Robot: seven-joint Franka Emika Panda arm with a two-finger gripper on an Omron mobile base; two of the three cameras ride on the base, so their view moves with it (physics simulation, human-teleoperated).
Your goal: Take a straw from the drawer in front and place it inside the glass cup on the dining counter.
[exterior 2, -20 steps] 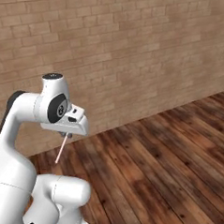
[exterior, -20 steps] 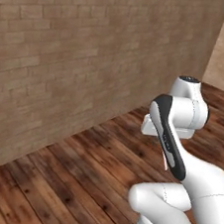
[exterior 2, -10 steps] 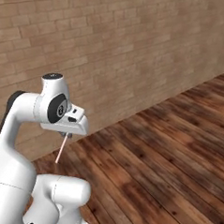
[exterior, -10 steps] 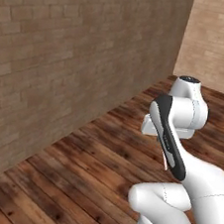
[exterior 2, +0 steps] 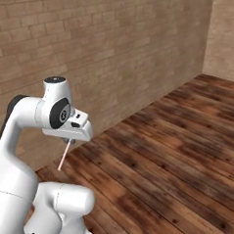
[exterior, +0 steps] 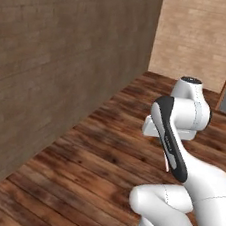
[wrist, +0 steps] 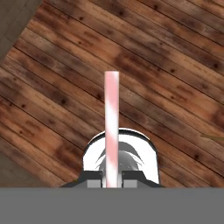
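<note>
Transit step in hand: straw point(wrist: 111, 127) already out of the drawer and in the robot's keeping, destination not yet reached. Views from the base show brick wall point(exterior 2: 115, 55) and wooden plank floor point(exterior 2: 175, 159), so by my judgement the base is between stations. Next move calls for bringing the glass cup on the dining desk within reach, then lowering the straw upright into it without knocking the rim. Gripper point(exterior 2: 70, 141) is held at the arm's front, pointing down over the floor. Jaws nearly closed, pinching the straw at its upper end. The thin pale pink tube hangs below them, slightly tilted, touching nothing else. Slip risk is moderate given so slim a tube.
</note>
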